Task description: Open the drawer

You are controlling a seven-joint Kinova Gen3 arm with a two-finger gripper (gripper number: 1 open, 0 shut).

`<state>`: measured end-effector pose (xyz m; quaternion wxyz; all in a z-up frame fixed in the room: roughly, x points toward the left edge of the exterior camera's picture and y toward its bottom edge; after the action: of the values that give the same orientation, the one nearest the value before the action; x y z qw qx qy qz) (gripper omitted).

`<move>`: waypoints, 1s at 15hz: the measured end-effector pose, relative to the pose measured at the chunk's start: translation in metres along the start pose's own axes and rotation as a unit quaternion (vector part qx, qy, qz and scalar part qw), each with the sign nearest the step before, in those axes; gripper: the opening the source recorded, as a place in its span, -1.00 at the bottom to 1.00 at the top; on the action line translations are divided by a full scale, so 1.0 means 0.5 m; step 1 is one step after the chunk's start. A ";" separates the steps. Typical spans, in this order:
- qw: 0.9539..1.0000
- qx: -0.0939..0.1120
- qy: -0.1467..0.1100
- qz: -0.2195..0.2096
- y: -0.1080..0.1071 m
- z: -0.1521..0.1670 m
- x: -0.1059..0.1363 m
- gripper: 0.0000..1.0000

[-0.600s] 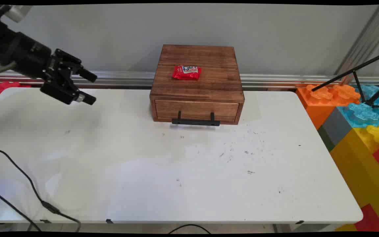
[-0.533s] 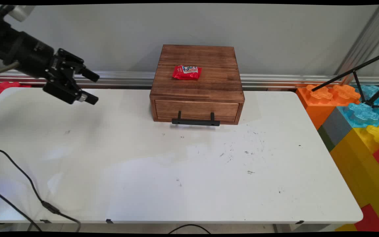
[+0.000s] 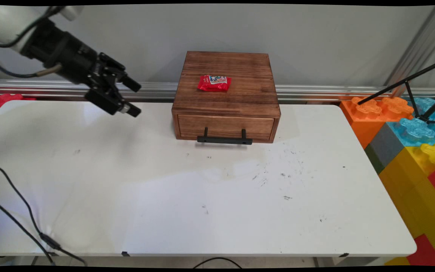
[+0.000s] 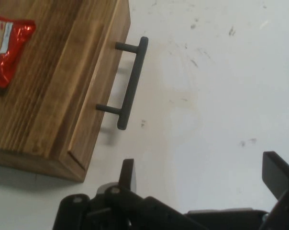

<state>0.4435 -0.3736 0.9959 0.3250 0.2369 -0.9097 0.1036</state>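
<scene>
Jaws apart, near wooden drawer box [image 3: 226, 94]

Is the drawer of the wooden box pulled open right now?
No: the drawer front sits flush in the wooden box, its black handle untouched, and the open gripper hangs off to the box's left.
</scene>
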 end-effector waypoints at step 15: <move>0.989 -0.019 -0.095 0.116 -0.015 0.376 0.120 1.00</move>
<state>0.3045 -0.4663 0.8904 0.2275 0.1323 -0.9595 0.1001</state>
